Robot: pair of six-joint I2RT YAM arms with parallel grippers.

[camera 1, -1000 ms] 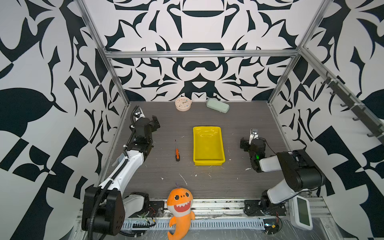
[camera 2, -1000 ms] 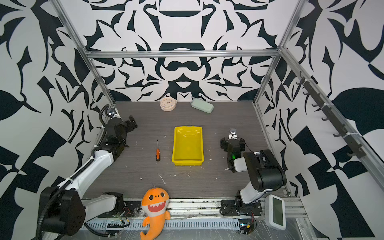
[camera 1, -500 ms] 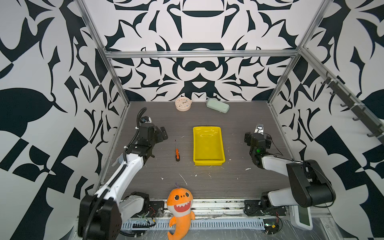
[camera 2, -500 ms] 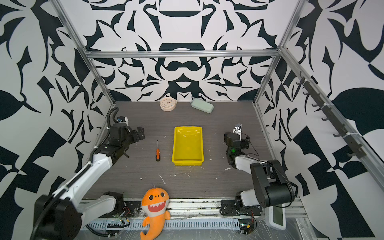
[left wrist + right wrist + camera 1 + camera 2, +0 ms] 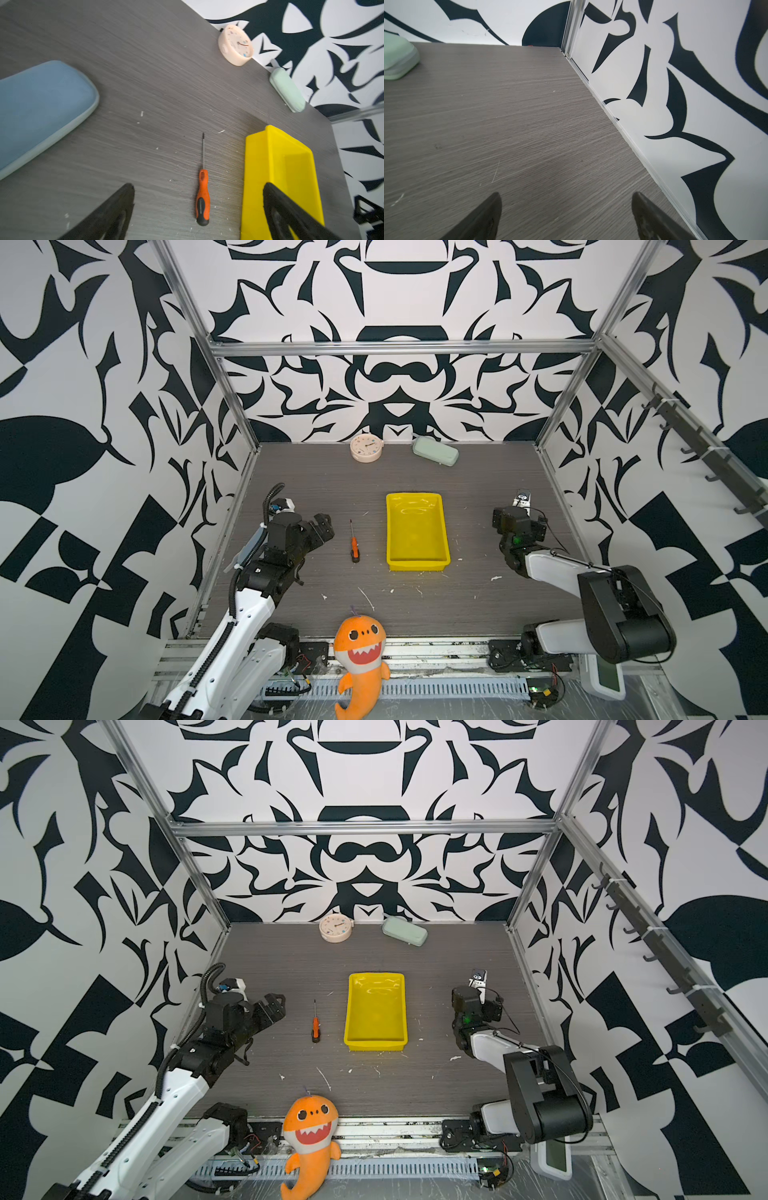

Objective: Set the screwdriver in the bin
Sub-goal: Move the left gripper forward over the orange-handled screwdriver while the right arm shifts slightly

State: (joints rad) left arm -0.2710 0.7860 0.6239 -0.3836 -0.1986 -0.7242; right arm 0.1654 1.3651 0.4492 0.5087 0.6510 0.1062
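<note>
L gripper wide open, empty. Screwdriver just ahead of it, bin beyond. Best: grab mid-handle, jaws across it.

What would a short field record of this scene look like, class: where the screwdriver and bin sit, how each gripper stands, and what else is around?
screwdriver: flat on the table, left of the bin, not touching it, tip pointing rearward
bin: yellow, nothing seen inside
left gripper: open, empty, left of the screwdriver
right gripper: open, empty, right of the bin
other items: clock and pale green case at the rear; blue case; shark plush in front
</note>
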